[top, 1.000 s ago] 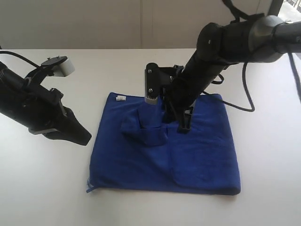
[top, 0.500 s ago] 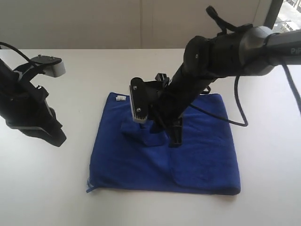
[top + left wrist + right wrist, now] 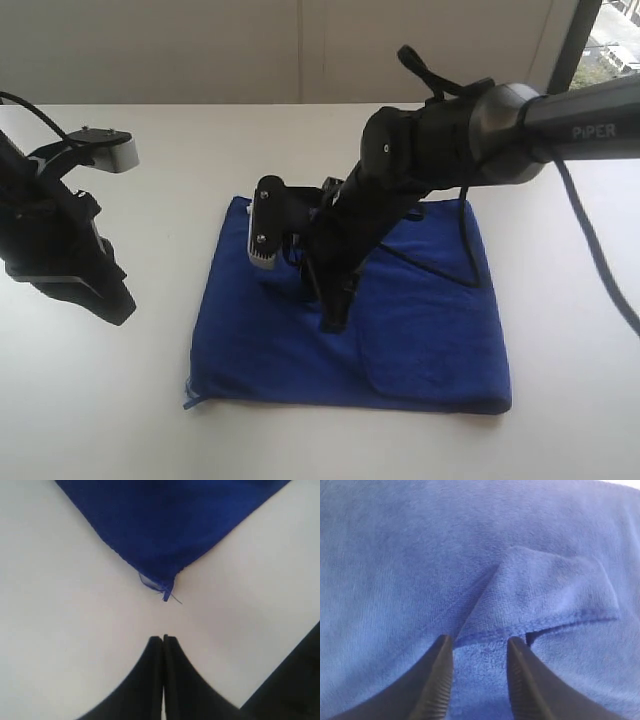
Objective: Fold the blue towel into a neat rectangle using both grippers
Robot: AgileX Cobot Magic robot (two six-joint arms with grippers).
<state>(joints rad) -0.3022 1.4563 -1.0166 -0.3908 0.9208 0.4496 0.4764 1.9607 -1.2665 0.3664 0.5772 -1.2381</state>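
Near edge: thread tail (image 3: 175,599) at a corner of the blue towel (image 3: 420,330), which lies flat on the white table (image 3: 90,410). Left gripper (image 3: 163,639) closed, empty, just short of that corner. Mid-towel: right gripper (image 3: 480,641) jaws parted astride a turned-over flap (image 3: 555,585), nothing clamped. Cloth likely soft, light, limp; pinch hemmed corners.

Bare table (image 3: 570,330) was left open along the right and near edges of the towel (image 3: 430,330). Its middle was crossed by the right arm (image 3: 440,150); the left side was clear of the left gripper (image 3: 118,308).
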